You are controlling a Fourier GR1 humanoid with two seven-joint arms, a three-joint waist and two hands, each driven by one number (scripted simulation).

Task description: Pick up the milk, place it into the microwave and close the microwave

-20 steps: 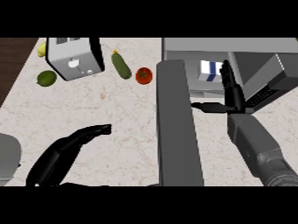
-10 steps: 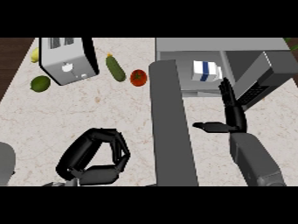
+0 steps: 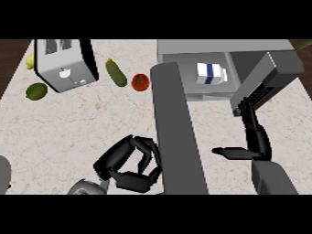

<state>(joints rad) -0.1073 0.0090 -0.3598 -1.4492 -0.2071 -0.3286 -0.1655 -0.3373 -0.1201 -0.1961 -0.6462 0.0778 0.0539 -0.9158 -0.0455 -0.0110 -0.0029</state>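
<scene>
The white and blue milk carton (image 3: 209, 73) stands inside the grey microwave (image 3: 216, 48), which sits at the back right. The microwave door (image 3: 178, 128) hangs open, seen edge-on as a dark slab running toward me. My right hand (image 3: 255, 137) is in front of the microwave, fingers straight and pointing up toward its control panel, thumb out to the left, holding nothing. My left hand (image 3: 130, 163) is low, just left of the door, with its fingers curled and nothing in them.
A toaster (image 3: 65, 63) stands at the back left. Near it lie a lemon (image 3: 30, 61), a lime (image 3: 36, 91), a cucumber (image 3: 115, 72) and a tomato (image 3: 140, 82). The counter's left edge (image 3: 2, 109) meets dark wood floor.
My right hand has drawn back from the microwave toward me. My left hand has pulled in and curled up beside the door. The view has shifted so the counter objects sit lower.
</scene>
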